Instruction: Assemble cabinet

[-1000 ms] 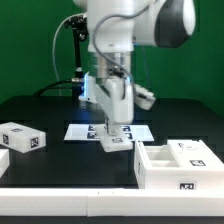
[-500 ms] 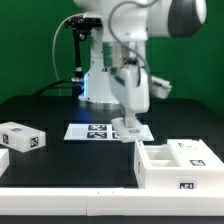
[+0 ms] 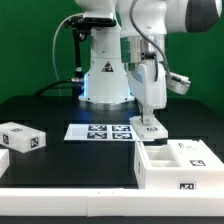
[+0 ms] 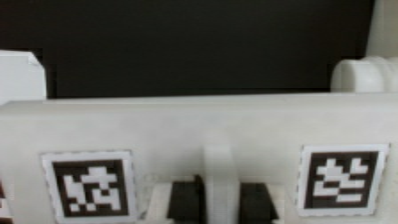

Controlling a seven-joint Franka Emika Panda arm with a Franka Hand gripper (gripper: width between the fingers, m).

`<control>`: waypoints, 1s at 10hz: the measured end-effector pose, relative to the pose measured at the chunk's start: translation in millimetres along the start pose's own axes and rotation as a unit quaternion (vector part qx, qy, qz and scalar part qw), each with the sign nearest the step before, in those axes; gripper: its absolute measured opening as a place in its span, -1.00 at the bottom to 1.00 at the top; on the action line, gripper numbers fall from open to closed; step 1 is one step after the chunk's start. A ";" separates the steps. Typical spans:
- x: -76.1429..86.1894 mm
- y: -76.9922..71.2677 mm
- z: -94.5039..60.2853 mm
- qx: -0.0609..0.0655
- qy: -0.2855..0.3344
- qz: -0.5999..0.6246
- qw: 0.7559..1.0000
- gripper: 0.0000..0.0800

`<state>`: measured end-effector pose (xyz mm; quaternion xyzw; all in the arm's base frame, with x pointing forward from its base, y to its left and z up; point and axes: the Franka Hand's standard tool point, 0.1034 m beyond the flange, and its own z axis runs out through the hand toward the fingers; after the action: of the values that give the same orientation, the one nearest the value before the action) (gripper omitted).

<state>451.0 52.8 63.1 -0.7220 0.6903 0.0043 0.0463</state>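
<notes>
The tool [image 3: 149, 119] is pinching a white tagged panel [image 3: 148, 127], which fills the lower half of the blurred wrist view with the fingertips showing at the bottom. In the exterior view, the cabinet [image 3: 158, 172] sits at the panel's five o'clock.

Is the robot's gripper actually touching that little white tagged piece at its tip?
Touching. In the exterior view the gripper is shut on the small white tagged panel, which hangs from its tip above the table.
</notes>
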 end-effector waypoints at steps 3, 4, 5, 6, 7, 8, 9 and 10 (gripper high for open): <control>4.3 -13.4 -3.7 0.008 -0.001 0.006 1.000 -0.84; 7.3 -14.6 -0.9 0.007 0.003 0.006 1.000 -0.84; 9.1 -14.3 1.9 0.004 0.006 0.006 1.000 -0.84; 10.1 -14.1 4.1 0.002 0.008 0.006 1.000 -0.84; 11.0 -14.2 6.1 0.001 0.010 0.006 1.000 -0.84; 10.3 -15.4 6.7 0.003 0.012 0.006 1.000 -0.84; 8.2 -17.4 6.7 0.001 0.011 0.003 1.000 -0.84; 6.1 -24.0 6.2 0.000 0.009 -0.002 1.000 -0.84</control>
<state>475.5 48.2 58.0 -0.7234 0.6893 -0.0029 0.0400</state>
